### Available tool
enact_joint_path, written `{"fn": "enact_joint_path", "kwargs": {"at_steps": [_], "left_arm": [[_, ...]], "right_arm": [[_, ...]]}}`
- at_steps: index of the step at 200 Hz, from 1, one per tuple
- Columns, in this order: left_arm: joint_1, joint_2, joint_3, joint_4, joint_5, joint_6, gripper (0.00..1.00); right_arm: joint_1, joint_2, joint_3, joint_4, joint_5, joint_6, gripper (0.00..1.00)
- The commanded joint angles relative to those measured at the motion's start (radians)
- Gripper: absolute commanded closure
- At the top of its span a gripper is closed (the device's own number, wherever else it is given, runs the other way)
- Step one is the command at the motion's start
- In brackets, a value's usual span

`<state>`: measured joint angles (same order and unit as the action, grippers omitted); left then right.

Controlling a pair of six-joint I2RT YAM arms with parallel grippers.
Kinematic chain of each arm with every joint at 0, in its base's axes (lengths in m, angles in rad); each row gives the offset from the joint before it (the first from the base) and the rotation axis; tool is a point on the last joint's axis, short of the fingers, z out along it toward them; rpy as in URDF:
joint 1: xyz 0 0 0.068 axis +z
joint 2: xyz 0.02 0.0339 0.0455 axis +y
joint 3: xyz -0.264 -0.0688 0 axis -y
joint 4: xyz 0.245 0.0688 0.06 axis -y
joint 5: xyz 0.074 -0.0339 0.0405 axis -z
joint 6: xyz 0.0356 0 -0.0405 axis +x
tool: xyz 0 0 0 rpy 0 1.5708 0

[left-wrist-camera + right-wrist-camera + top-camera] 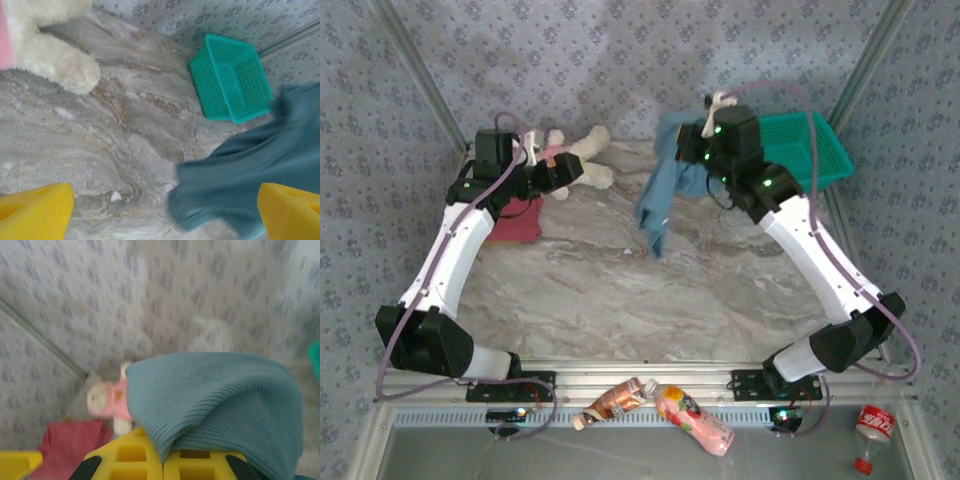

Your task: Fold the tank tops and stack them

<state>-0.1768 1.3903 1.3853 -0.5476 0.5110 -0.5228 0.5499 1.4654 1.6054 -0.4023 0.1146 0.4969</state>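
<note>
My right gripper (698, 140) is shut on the dusty blue tank top (658, 200), which hangs from it above the table at the back. In the right wrist view the ribbed blue cloth (220, 400) drapes over the closed yellow fingers (130, 460). A dark red tank top (516, 226) lies on the table under my left arm, and its edge (70, 445) shows in the right wrist view. My left gripper (560, 176) is open beside the doll, nothing between its yellow fingers (35, 212). The blue top's lower end (250, 170) hangs near the right finger.
A white plush doll in pink (582, 155) lies at the back left, right by my left gripper. A teal lattice basket (815, 150) stands at the back right. Bottles (620, 400) lie on the rail at the near edge. Patterned walls (640, 60) close in the back and sides.
</note>
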Motion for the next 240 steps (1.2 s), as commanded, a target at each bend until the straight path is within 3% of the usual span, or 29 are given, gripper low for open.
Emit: {"fn": "enact_joint_path", "kwargs": {"at_steps": [1, 40, 90, 131, 151, 199, 240], "left_arm": [[-0.002, -0.016, -0.094, -0.075, 0.029, 0.016, 0.07], [-0.061, -0.017, -0.297, -0.016, -0.010, -0.006, 0.09], [-0.133, 0.130, -0.351, 0.023, -0.100, 0.006, 0.15], [-0.217, 0.304, -0.251, 0.056, -0.078, 0.049, 0.26], [-0.260, 0.389, -0.178, -0.011, -0.109, 0.092, 0.30], [-0.273, 0.489, -0.140, -0.029, -0.150, 0.142, 0.48], [-0.271, 0.523, -0.093, -0.074, -0.224, 0.208, 0.63]], "right_arm": [[0.012, 0.004, -0.188, 0.060, -0.002, 0.174, 0.97], [-0.021, 0.047, -0.469, 0.089, 0.064, 0.124, 0.76], [-0.055, -0.029, -0.595, 0.038, 0.119, -0.079, 0.47], [0.157, -0.143, -0.752, 0.100, 0.109, -0.036, 0.38], [0.232, -0.165, -0.838, 0.206, 0.066, 0.015, 0.37], [0.400, -0.085, -0.901, 0.374, 0.038, -0.050, 0.36], [0.494, 0.036, -0.851, 0.461, 0.032, -0.121, 0.36]]}}
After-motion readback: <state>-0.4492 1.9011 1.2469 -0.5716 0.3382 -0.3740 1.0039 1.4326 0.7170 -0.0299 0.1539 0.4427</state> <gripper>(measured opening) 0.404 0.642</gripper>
